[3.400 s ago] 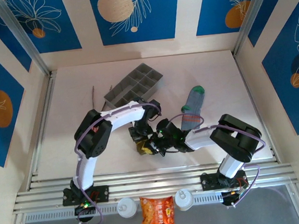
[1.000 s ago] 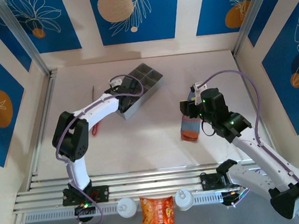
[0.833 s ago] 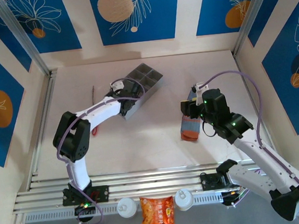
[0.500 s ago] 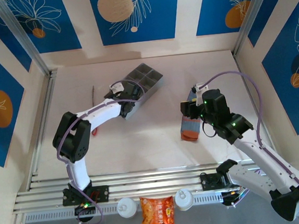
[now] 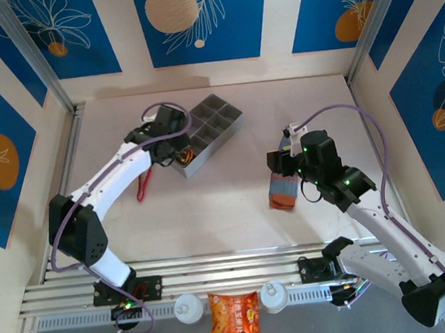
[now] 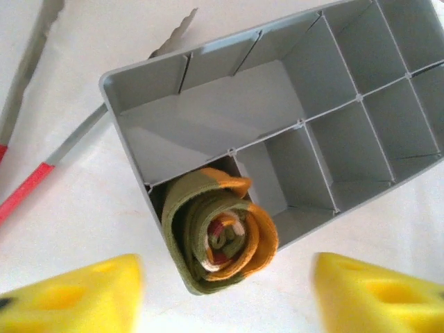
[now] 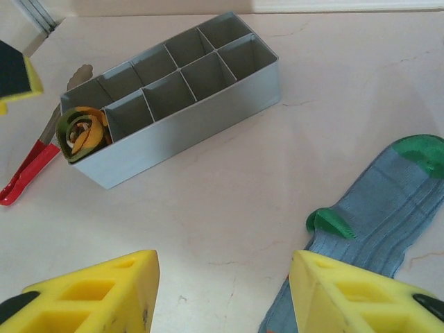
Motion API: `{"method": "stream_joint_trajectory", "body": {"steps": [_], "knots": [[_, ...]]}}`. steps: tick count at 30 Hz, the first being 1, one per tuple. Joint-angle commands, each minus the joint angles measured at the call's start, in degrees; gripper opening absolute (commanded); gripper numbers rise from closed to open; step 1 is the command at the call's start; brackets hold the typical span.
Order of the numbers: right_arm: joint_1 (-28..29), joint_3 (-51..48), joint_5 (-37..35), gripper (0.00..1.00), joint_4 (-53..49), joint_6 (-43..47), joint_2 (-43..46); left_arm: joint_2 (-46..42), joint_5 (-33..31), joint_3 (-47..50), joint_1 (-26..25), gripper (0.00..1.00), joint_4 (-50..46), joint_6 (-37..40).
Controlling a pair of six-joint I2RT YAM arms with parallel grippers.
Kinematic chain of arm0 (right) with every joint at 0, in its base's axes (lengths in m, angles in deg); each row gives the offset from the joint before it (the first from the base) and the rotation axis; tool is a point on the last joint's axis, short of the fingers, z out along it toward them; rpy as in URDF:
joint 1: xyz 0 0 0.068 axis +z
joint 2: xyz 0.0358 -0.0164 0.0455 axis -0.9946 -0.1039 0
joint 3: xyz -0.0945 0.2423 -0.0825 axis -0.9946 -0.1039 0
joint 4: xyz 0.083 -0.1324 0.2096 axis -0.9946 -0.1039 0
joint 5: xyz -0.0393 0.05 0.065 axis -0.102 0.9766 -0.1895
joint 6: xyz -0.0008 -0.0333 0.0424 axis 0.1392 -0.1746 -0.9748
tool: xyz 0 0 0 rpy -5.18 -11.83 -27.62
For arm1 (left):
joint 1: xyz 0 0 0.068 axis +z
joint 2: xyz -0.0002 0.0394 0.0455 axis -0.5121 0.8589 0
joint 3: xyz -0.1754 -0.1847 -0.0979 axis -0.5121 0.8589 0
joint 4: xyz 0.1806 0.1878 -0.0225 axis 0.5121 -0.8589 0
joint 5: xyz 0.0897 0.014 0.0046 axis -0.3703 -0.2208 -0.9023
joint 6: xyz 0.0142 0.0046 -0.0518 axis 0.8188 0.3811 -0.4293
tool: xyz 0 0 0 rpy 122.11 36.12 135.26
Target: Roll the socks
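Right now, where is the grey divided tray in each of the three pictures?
Top external: the grey tray lies slanted, left of centre, towards the back of the table.
Left wrist: the tray spans the middle, with a rolled sock in its end compartment.
Right wrist: the tray runs diagonally across the upper left.
Shared landmark: the red-handled tongs beside the tray's sock end.

Ribbed knit cloth socks (image 7: 388, 208), matt grey plastic tray (image 7: 187, 132), smooth pale table (image 7: 229, 201)
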Motion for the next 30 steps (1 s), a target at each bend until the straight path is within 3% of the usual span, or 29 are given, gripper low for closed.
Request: {"method": "stream_joint_trajectory", "body": {"steps": [1,3,7,23,30], "knots": [[-0.52,1.47,2.31,0.50,-0.49,0.94,0.04,3.09,12.40,-1.29,3.90,0.38,-1.29,0.64],[-0.82,1.38,2.29,0.49,-0.48,0.74,-0.08,5.60,16.91,-2.55,4.68,0.25,-0.58,0.23],[-1.35,1.13,2.09,0.49,-0.55,-0.28,-0.35,8.60,21.58,-3.33,4.76,0.15,0.44,-0.28],[-1.54,0.65,3.36,0.44,-0.14,-3.58,-1.17,21.83,15.31,-12.43,7.11,0.13,-5.94,5.36],[-1.58,-0.06,2.51,0.44,-0.93,-3.63,-1.11,20.70,15.66,-7.64,7.05,0.11,-5.04,4.91]]}}
